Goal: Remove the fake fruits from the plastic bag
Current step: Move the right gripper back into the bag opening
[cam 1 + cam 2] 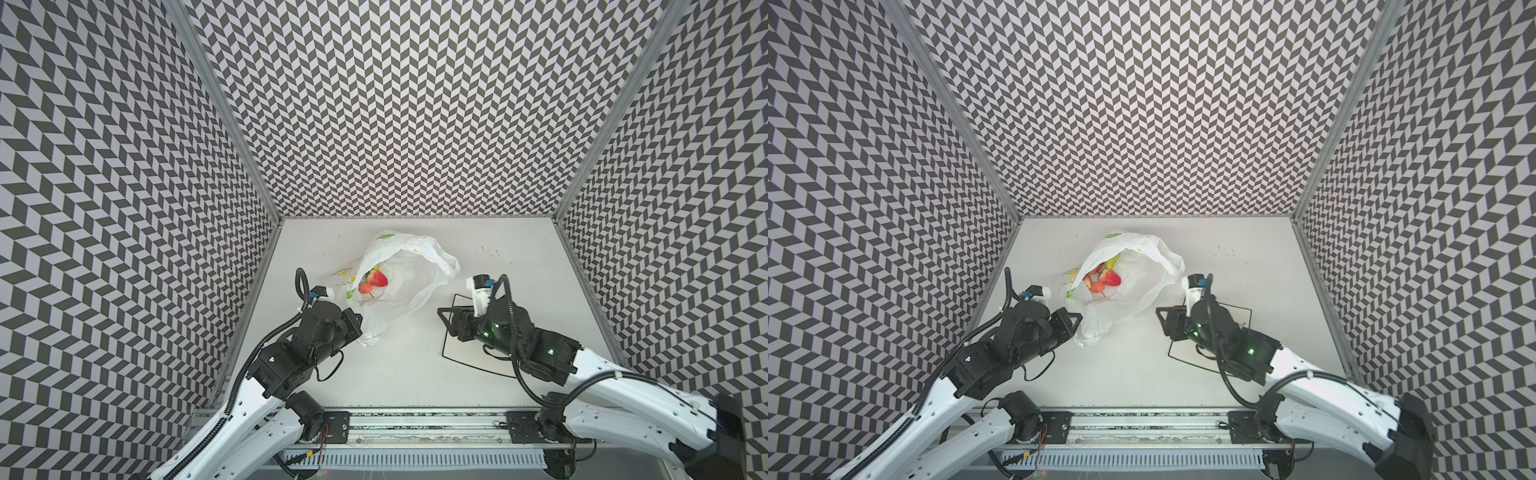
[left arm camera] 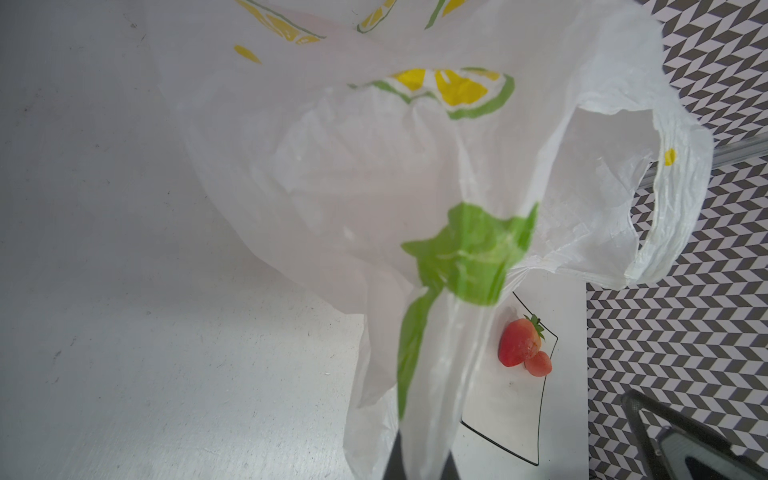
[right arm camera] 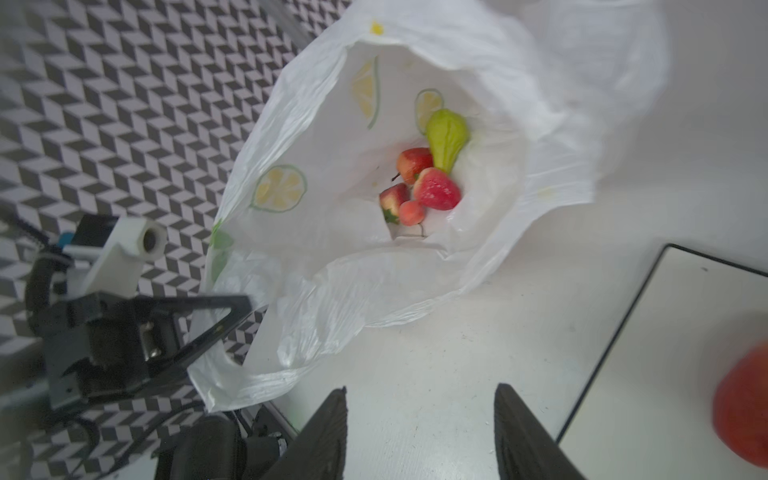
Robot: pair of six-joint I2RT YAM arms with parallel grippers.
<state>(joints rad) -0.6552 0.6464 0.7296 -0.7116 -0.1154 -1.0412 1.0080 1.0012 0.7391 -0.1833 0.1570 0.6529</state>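
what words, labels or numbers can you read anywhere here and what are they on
No text here can be read.
white label on the right arm: dark print, too small to read.
plastic bag: lemon-slice and leaf pictures only, no words.

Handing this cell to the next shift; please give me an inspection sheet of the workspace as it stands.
Surface: white tabletop, lightly scuffed.
Job's things: thin white lemon-printed plastic bag lying open; glossy fake fruits inside, one green, the rest red; one red strawberry and a small round red fruit on the square white black-rimmed plate.
Clutter: nothing seen.
End effectors: left end effector shut on the bag's edge; right end effector open, empty, near the plate.
Cables: black cable loops at both wrists, clear of the bag.
Surroundings: grey-and-white chevron walls on three sides.
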